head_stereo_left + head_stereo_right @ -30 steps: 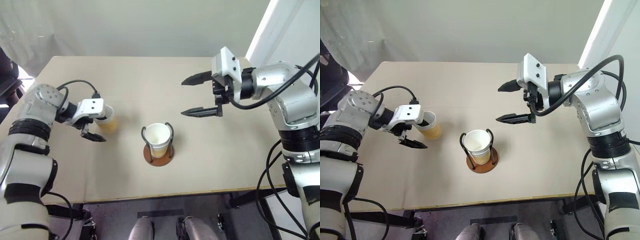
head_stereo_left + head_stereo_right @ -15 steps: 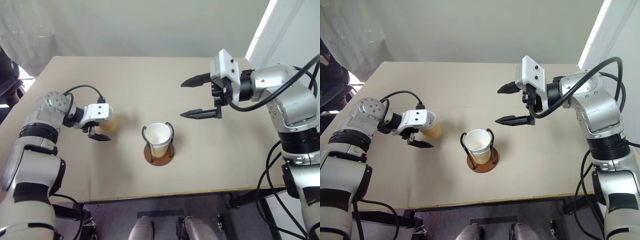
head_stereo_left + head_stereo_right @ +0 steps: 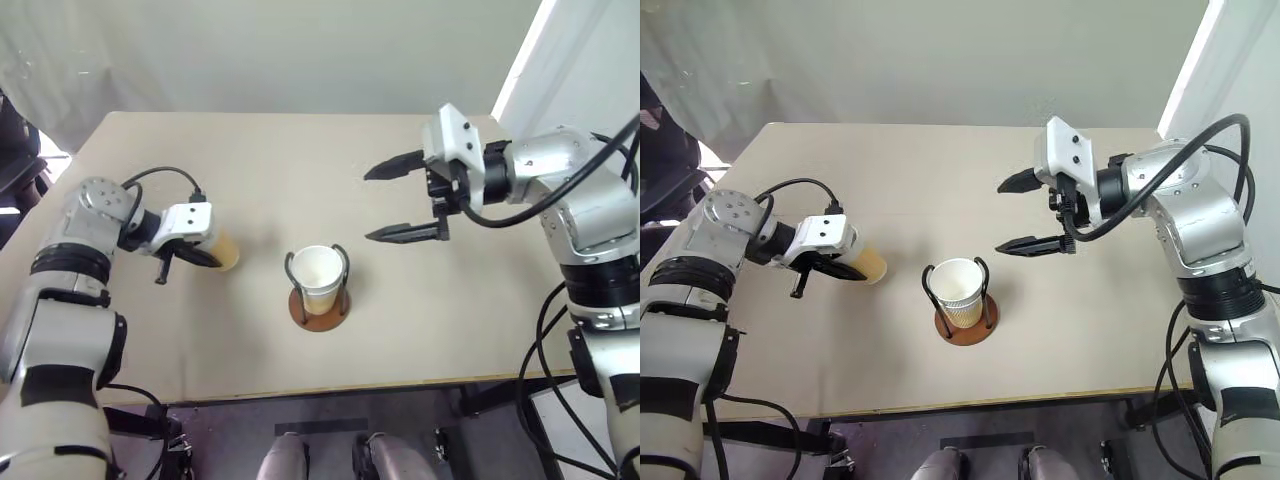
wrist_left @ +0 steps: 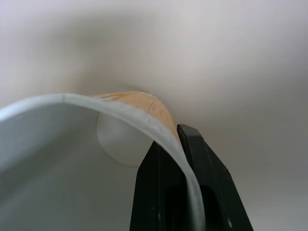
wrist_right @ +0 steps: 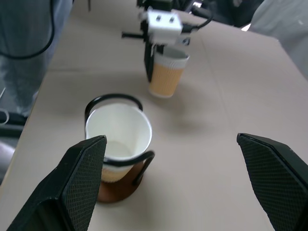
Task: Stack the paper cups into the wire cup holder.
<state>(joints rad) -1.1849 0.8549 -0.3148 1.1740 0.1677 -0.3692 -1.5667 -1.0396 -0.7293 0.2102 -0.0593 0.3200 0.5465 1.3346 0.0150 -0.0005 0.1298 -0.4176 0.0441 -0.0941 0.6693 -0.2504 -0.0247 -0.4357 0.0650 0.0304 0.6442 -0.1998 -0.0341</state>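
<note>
On tabletop (image 3: 400, 330), left of holder (image 3: 317, 305): cup (image 3: 222, 250) tilted, rim pinched by left claw (image 3: 190, 256). Second cup (image 3: 317, 278) seated upright in holder. Right claw (image 3: 398, 200) held wide apart above tabletop, nothing gripped.

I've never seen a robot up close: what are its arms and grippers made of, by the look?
Silver-grey shells with black bands at the joints, and loose black cables. Each wrist ends in a white block: the left gripper and right gripper each have two black pointed fingers with cross-hatched pads.

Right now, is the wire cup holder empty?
No, a paper cup already sits upright inside the wire cup holder, between its two dark wire loops.
</note>
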